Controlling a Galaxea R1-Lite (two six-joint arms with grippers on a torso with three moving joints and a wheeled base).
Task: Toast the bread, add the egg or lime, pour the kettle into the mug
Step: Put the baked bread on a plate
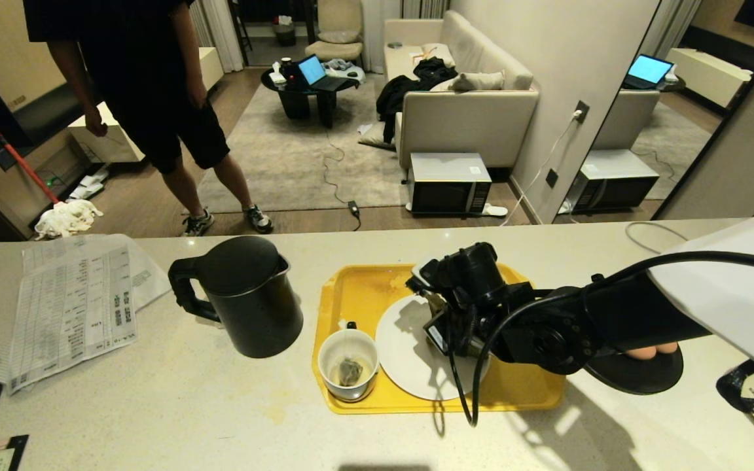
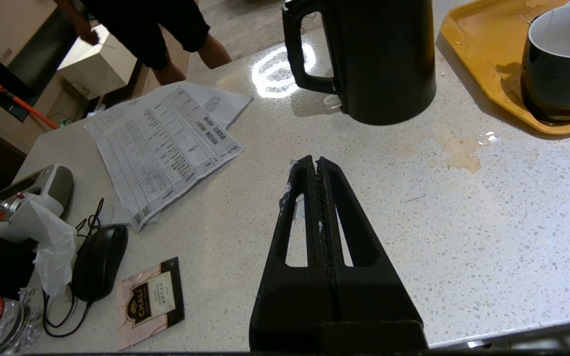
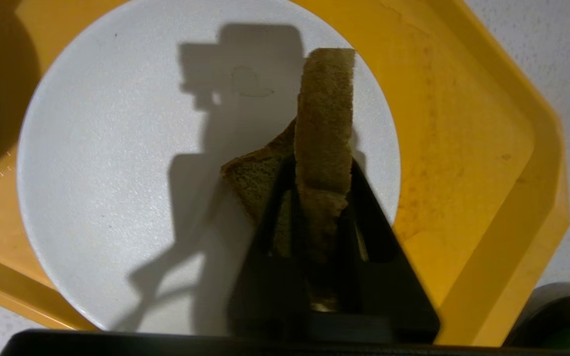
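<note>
The right gripper (image 3: pixel 322 198) is positioned above the white plate (image 1: pixel 403 356) that sits on the yellow tray (image 1: pixel 357 294), and its two fingers are clamped on the bread (image 3: pixel 324 123). The slice stands on edge between the fingers, with its crust edge facing the wrist camera and its far end projecting past the fingertips over the plate; a corner of a second slice shows beside one finger. Whether the bread touches the plate surface cannot be determined. In the head view the right arm reaches across the tray from the right, and the wrist hides most of the bread. The mug (image 1: pixel 349 364) stands on the tray just beside the plate, on the side facing the kettle, with a tea bag inside it. The kettle (image 1: pixel 246 294) stands upright on the counter (image 1: pixel 187 405) beside the tray, off its left edge, with the lid on and the handle turned away from the tray. A black dish (image 1: pixel 639 369) lies on the counter off the tray's right edge, and two eggs (image 1: pixel 650 351) rest on it, partly hidden under the arm. The left gripper (image 2: pixel 317 170) hovers over bare counter, near the kettle, with its fingers pressed together and nothing between them. Printed sheets (image 1: pixel 72 307) lie on the counter beyond the kettle, away from the tray.
</note>
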